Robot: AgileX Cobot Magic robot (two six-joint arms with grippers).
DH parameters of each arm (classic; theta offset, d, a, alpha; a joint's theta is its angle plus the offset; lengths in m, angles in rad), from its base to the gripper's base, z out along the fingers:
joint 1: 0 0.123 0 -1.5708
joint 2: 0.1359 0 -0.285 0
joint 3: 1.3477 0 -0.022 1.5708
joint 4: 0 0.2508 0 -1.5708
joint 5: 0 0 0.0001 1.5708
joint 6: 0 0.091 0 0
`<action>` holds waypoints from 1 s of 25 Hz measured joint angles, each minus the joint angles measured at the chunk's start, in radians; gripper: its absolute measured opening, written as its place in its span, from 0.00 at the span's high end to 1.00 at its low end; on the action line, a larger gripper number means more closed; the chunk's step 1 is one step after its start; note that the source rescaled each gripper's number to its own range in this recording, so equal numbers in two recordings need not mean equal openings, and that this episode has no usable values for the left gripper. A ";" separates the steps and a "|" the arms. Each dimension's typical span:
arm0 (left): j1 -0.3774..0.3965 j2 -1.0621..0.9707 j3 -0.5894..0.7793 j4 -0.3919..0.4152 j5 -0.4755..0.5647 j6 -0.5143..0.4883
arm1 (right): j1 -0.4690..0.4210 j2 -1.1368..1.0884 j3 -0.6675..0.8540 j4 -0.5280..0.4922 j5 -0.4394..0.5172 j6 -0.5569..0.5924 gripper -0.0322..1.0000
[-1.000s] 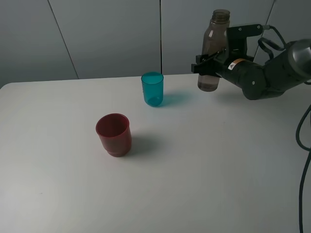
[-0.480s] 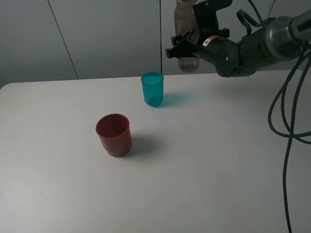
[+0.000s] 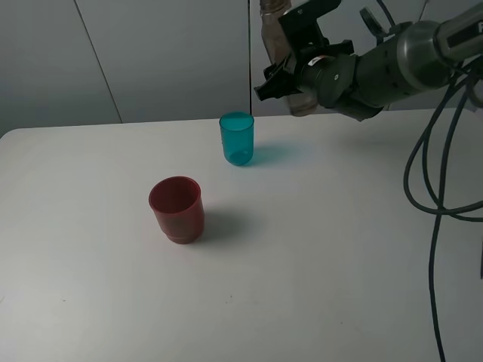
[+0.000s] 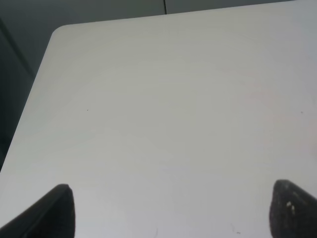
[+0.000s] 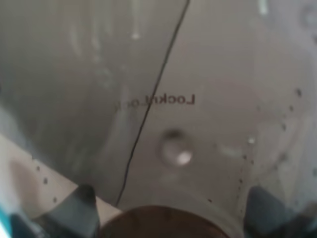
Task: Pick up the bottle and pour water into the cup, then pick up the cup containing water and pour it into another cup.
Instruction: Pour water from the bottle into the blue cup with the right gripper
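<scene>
Red cup and teal cup stand unmoved on the table. Above and just right of the teal cup, the bottle has tipped further, its neck leaning left, pinched by the right gripper. The left gripper has its fingers spread above the table.

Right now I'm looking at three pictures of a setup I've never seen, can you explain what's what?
This is a two-armed robot. The wide picture comes from a camera mounted high, looking down at a white table. On it stand a blue cup and a red cup, apart. The right end effector is shut on a tall greyish bottle, held in the air near the blue cup. The other two pictures come from cameras on the wrists. The left one shows the left end effector, open, above the table. The right one looks at the bottle from very close.
</scene>
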 joint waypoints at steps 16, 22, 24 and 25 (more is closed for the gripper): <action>0.000 0.000 0.000 0.000 0.000 0.000 | -0.019 0.143 -0.069 -0.178 0.009 0.084 0.93; 0.000 0.000 0.000 0.000 0.000 0.000 | -0.059 0.149 -0.073 -0.254 0.011 -0.008 0.93; 0.000 0.000 0.000 0.000 0.000 0.000 | -0.063 0.149 -0.078 -0.256 0.011 -0.069 0.93; 0.000 0.000 0.000 0.000 0.000 0.000 | -0.063 0.149 -0.079 -0.254 0.011 -0.100 0.93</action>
